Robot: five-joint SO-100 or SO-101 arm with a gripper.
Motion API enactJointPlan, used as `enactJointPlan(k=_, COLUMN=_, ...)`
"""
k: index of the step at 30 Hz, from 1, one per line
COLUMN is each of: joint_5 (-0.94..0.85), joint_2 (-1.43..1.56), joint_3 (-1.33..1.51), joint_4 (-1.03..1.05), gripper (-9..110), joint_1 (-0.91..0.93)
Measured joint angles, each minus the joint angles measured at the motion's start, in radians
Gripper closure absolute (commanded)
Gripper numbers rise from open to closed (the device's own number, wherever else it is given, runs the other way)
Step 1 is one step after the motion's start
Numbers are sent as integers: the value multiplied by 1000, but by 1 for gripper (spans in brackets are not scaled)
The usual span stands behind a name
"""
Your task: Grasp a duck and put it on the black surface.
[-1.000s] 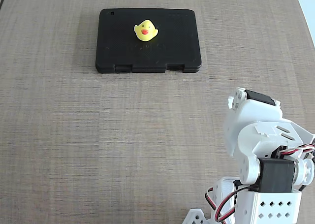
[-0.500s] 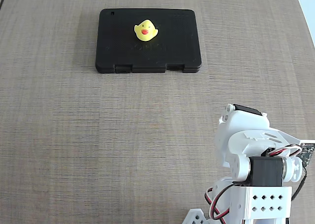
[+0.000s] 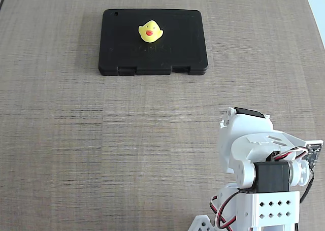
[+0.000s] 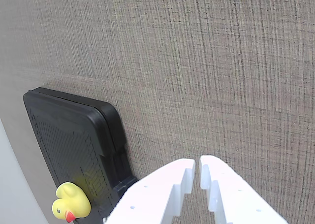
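Note:
The tiny yellow duck (image 3: 150,31) with a red-orange beak sits on the black surface (image 3: 177,48), a flat matte-black slab near the table's far side in the fixed view. The duck (image 4: 72,202) and the slab (image 4: 69,145) also show at the lower left of the wrist view. My arm is folded back at the lower right of the fixed view, far from the slab. My gripper (image 4: 197,169) shows in the wrist view with its white fingers (image 4: 167,182) nearly together and nothing between them. The fingers are not seen in the fixed view.
The table (image 3: 101,139) is a grey-brown woven-textured surface. The arm's white base and black servo (image 3: 269,177) with red and black wires stand at the lower right of the fixed view. A pale strip borders the table at the upper right corner (image 3: 317,2).

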Motion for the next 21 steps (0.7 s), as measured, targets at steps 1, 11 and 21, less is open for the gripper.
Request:
enactJointPlan(k=1, joint_5=0, joint_2=0, joint_3=0, joint_4=0, gripper=101, joint_1=0)
enactJointPlan(k=11, joint_5=3, joint_2=0, joint_3=0, joint_4=20, gripper=101, joint_1=0)
enactJointPlan(k=21, joint_5=6, joint_2=0, joint_3=0, joint_4=20, gripper=101, joint_1=6)
